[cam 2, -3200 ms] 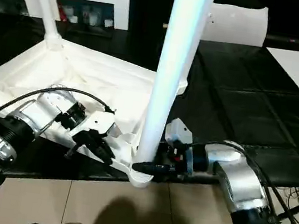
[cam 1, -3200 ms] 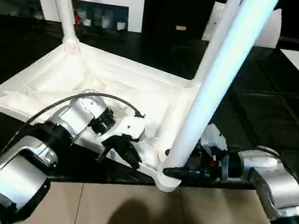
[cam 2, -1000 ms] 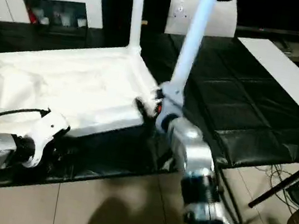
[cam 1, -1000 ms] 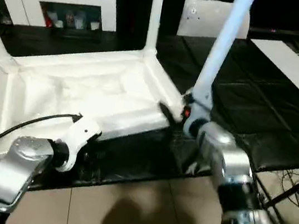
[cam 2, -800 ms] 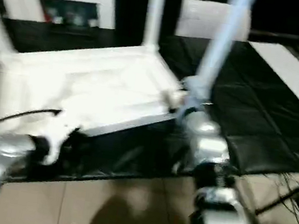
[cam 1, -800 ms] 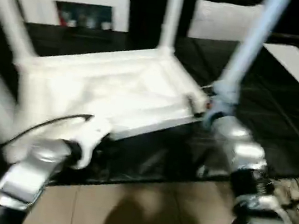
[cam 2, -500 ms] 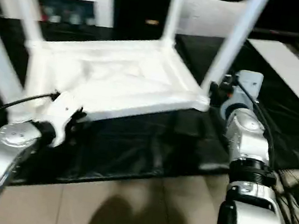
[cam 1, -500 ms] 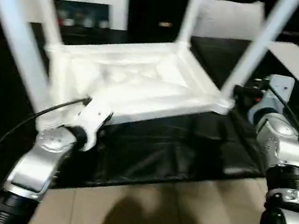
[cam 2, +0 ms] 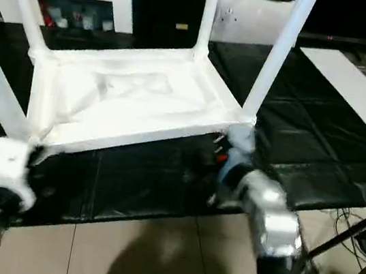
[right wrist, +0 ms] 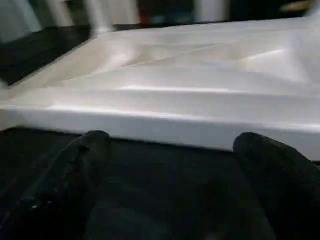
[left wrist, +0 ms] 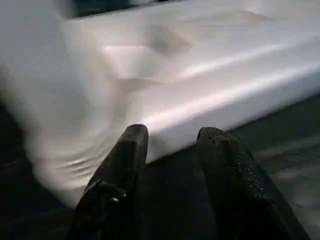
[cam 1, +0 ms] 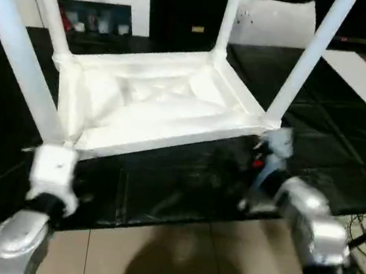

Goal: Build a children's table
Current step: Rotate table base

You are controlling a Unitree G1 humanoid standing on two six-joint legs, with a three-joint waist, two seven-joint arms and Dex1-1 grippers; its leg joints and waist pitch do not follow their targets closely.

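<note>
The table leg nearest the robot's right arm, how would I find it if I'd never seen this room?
Look for the big white table top lying upside down on the black mat, with four white legs sticking up from its corners. Go to the corner closest to the silver right arm. That leg rises from the corner just above the right end effector; the other near leg stands by the left arm.

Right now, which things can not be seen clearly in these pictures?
- Leg tops: cut off by the upper edge in both eye views.
- Whether each leg sits fully in its corner socket: too small and blurred in the eye views.
- Table top ribs: washed out in the eye views.
- Left gripper and right gripper are open with nothing between the fingers; motion blur hides how near they are to the table's edge.
</note>
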